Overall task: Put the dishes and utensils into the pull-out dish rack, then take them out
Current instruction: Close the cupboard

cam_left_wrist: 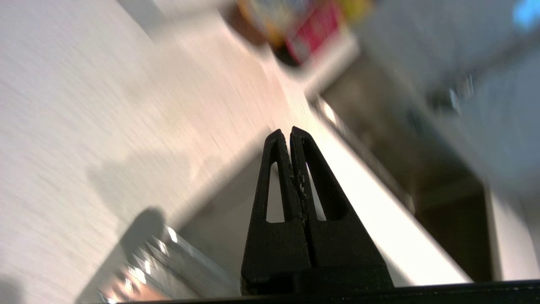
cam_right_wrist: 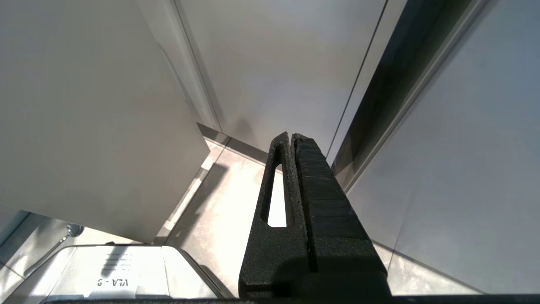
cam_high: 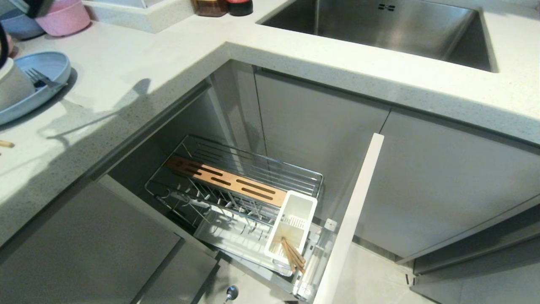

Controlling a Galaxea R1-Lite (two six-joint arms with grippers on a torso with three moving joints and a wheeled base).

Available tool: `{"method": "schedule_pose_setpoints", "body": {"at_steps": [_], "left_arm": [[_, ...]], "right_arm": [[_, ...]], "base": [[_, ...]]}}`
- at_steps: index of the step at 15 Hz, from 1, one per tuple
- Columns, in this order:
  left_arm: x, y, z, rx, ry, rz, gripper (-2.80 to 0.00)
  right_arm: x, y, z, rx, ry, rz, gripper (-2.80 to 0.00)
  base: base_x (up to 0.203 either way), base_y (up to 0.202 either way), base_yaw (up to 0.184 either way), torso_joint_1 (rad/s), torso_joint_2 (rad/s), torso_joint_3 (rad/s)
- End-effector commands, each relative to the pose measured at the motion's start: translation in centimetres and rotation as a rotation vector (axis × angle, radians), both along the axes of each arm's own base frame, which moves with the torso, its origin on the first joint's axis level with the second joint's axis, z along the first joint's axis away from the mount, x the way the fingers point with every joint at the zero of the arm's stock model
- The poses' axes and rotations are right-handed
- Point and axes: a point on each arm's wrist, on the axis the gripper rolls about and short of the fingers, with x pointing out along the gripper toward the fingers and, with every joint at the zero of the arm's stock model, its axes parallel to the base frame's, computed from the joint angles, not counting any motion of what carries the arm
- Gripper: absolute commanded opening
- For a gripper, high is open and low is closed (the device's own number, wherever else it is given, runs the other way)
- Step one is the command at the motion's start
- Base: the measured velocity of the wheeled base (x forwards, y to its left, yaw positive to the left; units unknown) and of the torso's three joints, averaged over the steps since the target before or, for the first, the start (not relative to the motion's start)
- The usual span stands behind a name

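Observation:
The pull-out dish rack [cam_high: 236, 185] stands drawn out of the corner cabinet, its wooden strip across the chrome wires. Several wooden chopsticks [cam_high: 293, 255] lie in its white caddy [cam_high: 295, 219]. On the counter at the far left sits the light-blue plate [cam_high: 50, 63], with a cream-white bowl [cam_high: 12, 86] and a silver metal utensil [cam_high: 42, 78] on it. Neither gripper shows in the head view. My left gripper [cam_left_wrist: 285, 131] is shut and empty, over the counter's edge in a blurred wrist view. My right gripper [cam_right_wrist: 291, 136] is shut and empty, pointing at the floor beside the cabinet doors.
A steel sink [cam_high: 379, 25] is set in the counter at the back right. A pink bowl [cam_high: 63, 17] and a blue bowl [cam_high: 17, 23] stand at the back left. The rack's grey front panel [cam_high: 350, 219] juts out edge-on. A short wooden end [cam_high: 6, 144] shows at the counter's left edge.

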Motion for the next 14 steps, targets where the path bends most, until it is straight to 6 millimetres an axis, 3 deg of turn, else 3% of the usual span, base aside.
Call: {"method": "schedule_pose_setpoints", "body": {"at_steps": [1,5,8,14], "left_arm": [[0.5,-3.4,-1.6,0.065,0.107,-0.102,-2.8],[-0.8,-10.0,-5.7,0.232,0.327,-0.31,-2.8],[-0.9,-13.7,-9.1,0.362,0.457,-0.385,-2.8],[0.2,-17.5,-15.1,0.59,0.714,-0.527,-2.8]], "right_arm": [[0.0,0.0,0.0,0.0,0.002,0.0,-2.8],[0.0,0.0,0.0,0.0,0.002,0.0,-2.8],[0.0,0.0,0.0,0.0,0.002,0.0,-2.8],[0.0,0.0,0.0,0.0,0.002,0.0,-2.8]], "base": [[0.0,0.0,0.0,0.0,0.0,0.0],[0.0,0.0,0.0,0.0,0.0,0.0],[0.0,0.0,0.0,0.0,0.0,0.0],[0.0,0.0,0.0,0.0,0.0,0.0]]}}
